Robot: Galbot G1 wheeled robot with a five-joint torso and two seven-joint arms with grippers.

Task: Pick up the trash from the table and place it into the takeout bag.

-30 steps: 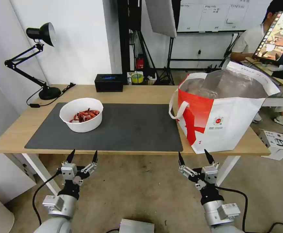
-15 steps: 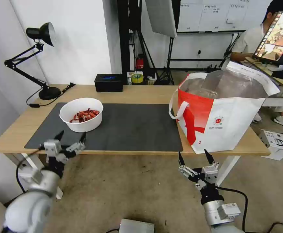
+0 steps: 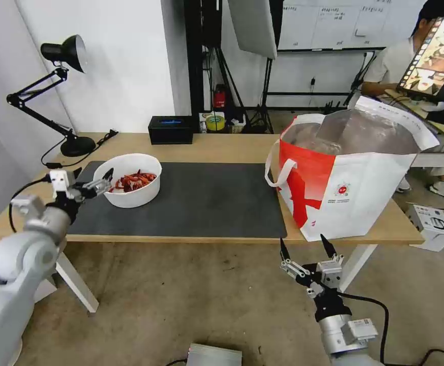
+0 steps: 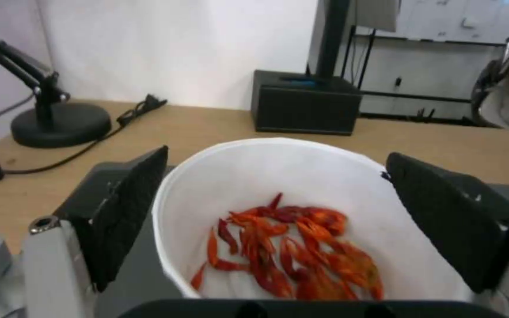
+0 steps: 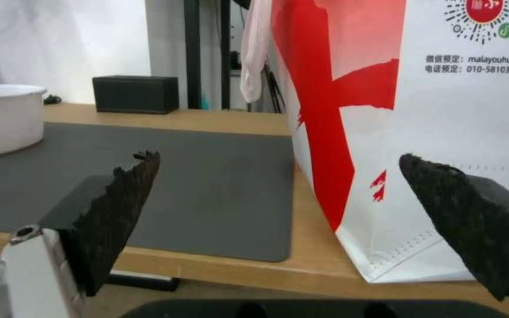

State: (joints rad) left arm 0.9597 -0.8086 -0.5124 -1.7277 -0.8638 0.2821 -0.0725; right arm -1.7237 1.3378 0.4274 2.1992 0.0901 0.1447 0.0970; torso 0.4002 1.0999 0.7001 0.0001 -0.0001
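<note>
left claw spread wide beside white bowl rim

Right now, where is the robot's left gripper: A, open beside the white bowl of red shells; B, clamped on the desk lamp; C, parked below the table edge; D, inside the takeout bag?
A: the left gripper is open, its fingers flanking the white bowl on the mat.

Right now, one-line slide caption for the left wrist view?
Open left gripper lined up on the white bowl of red shells, fingers either side.
</note>
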